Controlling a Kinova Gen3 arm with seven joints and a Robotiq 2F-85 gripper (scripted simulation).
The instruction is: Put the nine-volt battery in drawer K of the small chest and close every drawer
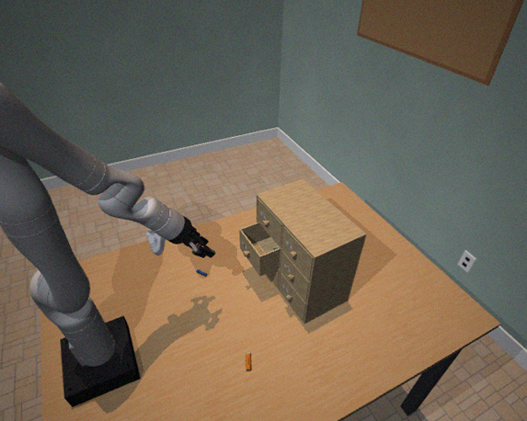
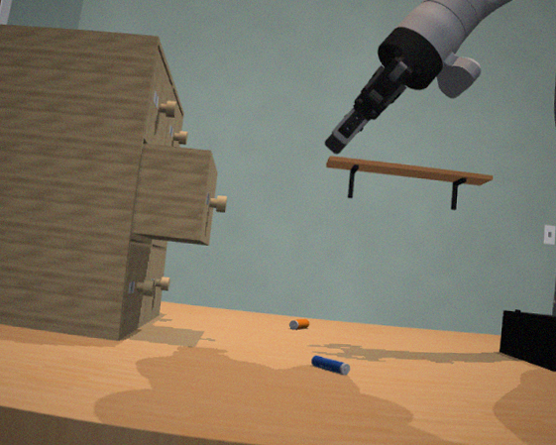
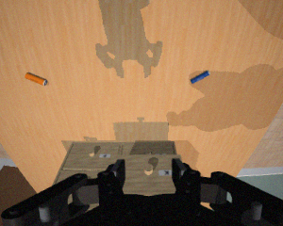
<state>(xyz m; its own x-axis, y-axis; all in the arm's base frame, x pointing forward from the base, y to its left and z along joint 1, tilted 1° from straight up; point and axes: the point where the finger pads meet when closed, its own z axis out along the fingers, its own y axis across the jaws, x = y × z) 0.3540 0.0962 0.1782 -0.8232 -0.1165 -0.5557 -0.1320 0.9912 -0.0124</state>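
Note:
The small chest [image 1: 314, 217] [image 2: 57, 171] [image 3: 81, 152] stands upright with two columns of knobbed drawers. One drawer [image 1: 269, 262] [image 2: 172, 192] [image 3: 141, 181], in the column farther from the top camera, is pulled well out and looks level; the others look pushed in. The labels are too small to read for certain. I cannot tell what, if anything, is inside the open drawer. No nine-volt battery can be made out for certain. My gripper [image 1: 208, 253] [image 2: 335, 145] [image 3: 148, 168] is partly open, nothing between its fingers, in the air in front of the open drawer.
A blue cylinder [image 1: 201, 273] [image 2: 330, 364] [image 3: 200, 77] lies on the table [image 1: 189, 378] [image 2: 249, 405] [image 3: 85, 28] below the gripper. An orange cylinder [image 1: 248, 361] [image 2: 298, 324] [image 3: 36, 78] lies farther to the other side. The open drawer juts out over the table in front of the chest.

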